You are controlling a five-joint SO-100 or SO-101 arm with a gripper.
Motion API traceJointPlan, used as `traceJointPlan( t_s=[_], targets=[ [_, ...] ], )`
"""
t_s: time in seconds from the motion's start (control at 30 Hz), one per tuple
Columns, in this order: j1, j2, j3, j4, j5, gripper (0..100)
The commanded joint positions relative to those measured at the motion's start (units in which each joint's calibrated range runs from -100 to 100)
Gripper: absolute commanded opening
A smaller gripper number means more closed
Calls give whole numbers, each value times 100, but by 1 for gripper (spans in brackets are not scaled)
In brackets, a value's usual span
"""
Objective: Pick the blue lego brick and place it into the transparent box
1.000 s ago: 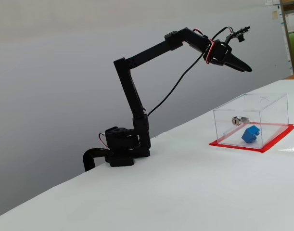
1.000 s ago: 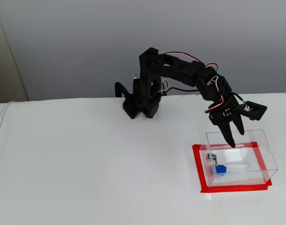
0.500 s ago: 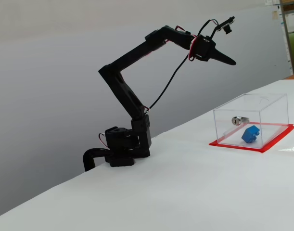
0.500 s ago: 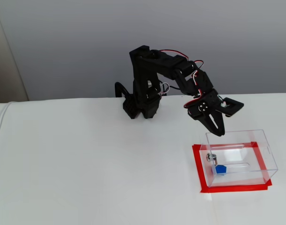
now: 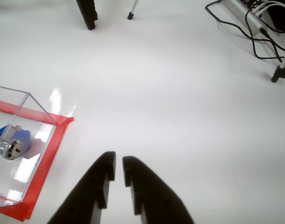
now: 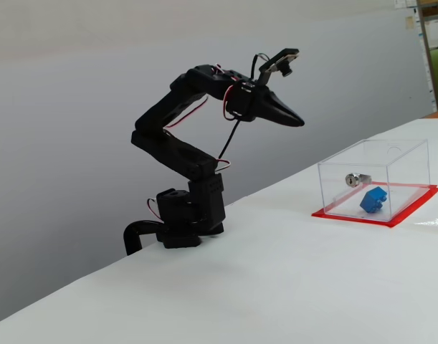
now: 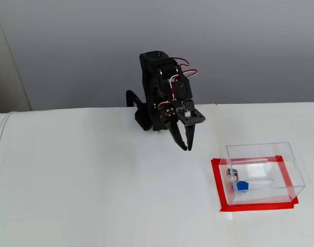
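The blue lego brick (image 5: 14, 134) (image 6: 374, 199) (image 7: 242, 186) lies inside the transparent box (image 5: 38, 108) (image 6: 391, 159) (image 7: 288, 163), beside the box's silver lock (image 5: 10, 149). The box stands on a red base (image 5: 56, 136) (image 6: 362, 217) (image 7: 217, 181). My gripper (image 5: 118, 159) (image 6: 299, 122) (image 7: 186, 147) hangs in the air well away from the box, pulled back toward the arm's base. In the wrist view the box is at its left. Its black fingers (image 5: 133, 186) stand almost together with nothing between them.
The arm's base (image 6: 179, 226) (image 7: 151, 121) sits at the back edge of the white table. In the wrist view, black cables (image 5: 247, 35) and a stand's foot (image 5: 276, 74) lie at the top right, and a dark leg (image 5: 88, 14) at the top left.
The arm has folded back toward its base. The gripper has moved from above the box to the left, away from it. The brick has stayed in the box.
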Motion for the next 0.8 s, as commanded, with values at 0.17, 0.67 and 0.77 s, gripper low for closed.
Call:
traceJointPlan(
  t_s=[0.17, 0.67, 0.77],
  targets=[
    [984, -1854, 1953, -81, 3, 2],
    [1494, -3856, 5253, -246, 3, 2],
    [1516, -3848, 5660, -716, 3, 2]
  ],
)
